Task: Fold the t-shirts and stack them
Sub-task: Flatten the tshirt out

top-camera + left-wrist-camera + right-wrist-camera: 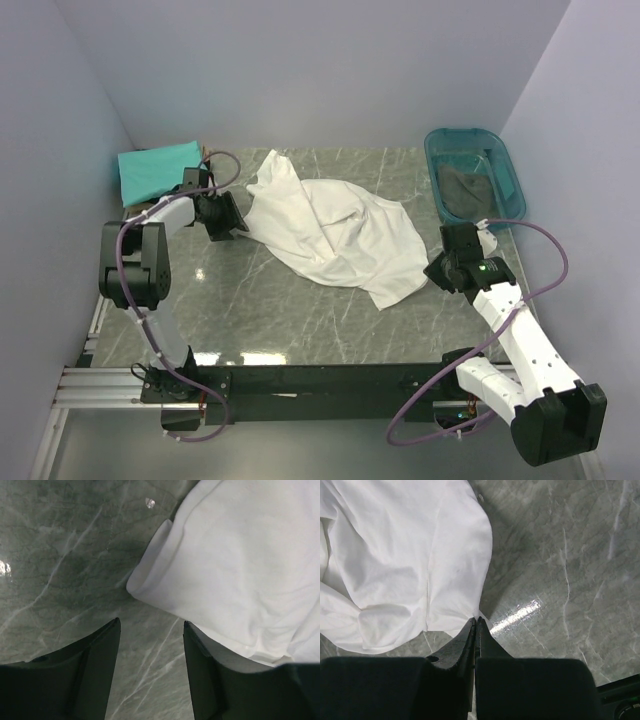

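A white t-shirt [330, 230] lies crumpled in the middle of the marble table, its print hidden. My left gripper [228, 218] is open and empty, low over the table at the shirt's left edge. In the left wrist view the gripper [151, 625] has bare table between its fingers, and the shirt's rolled edge [240, 570] lies just ahead and to the right. My right gripper [438, 270] is shut on the white shirt's right edge. The right wrist view shows the gripper [476, 621] pinching the cloth [395, 565]. A folded teal t-shirt [155, 168] lies at the far left. A dark shirt [465, 190] lies in the tub.
The translucent teal plastic tub [505, 165] stands at the back right, just beyond my right gripper. Walls close in the table on the left, back and right. Bare marble [300, 320] lies in front of the white shirt.
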`<state>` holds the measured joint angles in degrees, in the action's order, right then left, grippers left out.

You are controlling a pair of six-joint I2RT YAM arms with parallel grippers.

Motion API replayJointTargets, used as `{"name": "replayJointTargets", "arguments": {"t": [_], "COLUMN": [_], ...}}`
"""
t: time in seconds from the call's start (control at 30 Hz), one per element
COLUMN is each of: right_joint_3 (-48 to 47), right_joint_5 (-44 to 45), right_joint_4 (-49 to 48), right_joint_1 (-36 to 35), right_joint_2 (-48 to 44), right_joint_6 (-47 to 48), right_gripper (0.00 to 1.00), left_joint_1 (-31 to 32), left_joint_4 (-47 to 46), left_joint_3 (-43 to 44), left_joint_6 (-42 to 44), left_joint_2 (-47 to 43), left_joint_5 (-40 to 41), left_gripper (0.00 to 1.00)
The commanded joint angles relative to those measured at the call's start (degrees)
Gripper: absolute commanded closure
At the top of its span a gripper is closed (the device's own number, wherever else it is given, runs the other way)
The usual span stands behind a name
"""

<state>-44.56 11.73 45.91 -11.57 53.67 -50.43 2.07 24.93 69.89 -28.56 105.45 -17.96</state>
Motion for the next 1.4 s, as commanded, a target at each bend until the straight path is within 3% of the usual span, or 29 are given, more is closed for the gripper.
{"name": "replayJointTargets", "arguments": {"t": [0.0,0.17,0.53,0.63,0.7,0.73,0.8,1.13,1.37], "right_joint_3": [-0.8,-1.3,-1.3,-1.7,-1.8,-1.9,-2.1,-2.7,-3.2], "right_joint_5": [1.1,1.5,1.0,1.3,1.2,1.1,0.8,-0.3,-0.2], "right_joint_4": [0.1,0.9,1.2,1.2,0.9,0.8,0.4,-2.4,-3.3], "right_joint_1": [0.5,0.5,0.5,0.5,0.4,0.5,0.4,0.4,0.5], "right_joint_2": [-1.2,-1.3,-1.6,-1.4,-0.9,-0.9,-0.6,1.8,2.9], "right_joint_6": [-0.9,-1.0,-1.5,-1.2,-1.1,-1.1,-1.0,0.8,2.5], "right_gripper": [1.00,1.00,1.00,1.00,1.00,1.00,1.00,1.00,1.00], "left_joint_1": [-0.1,-0.1,-0.1,-0.1,-0.1,-0.1,-0.1,-0.1,-0.2], "left_joint_4": [-0.4,-1.4,-3.5,-3.5,-3.3,-3.2,-2.0,12.6,19.1], "left_joint_3": [2.9,3.4,5.6,6.5,7.3,7.5,8.7,11.0,3.7], "left_joint_6": [0.7,0.2,-1.0,-0.6,-0.5,-0.5,-0.5,-1.5,-3.2], "left_joint_2": [1.2,3.3,7.3,8.0,8.8,9.0,9.3,-1.2,-9.5], "left_joint_5": [1.3,0.1,-1.6,-1.4,-1.6,-2.0,-2.3,2.5,1.8], "left_gripper": [0.42,0.44,0.58,0.69,0.81,0.92,1.00,1.00,1.00]}}
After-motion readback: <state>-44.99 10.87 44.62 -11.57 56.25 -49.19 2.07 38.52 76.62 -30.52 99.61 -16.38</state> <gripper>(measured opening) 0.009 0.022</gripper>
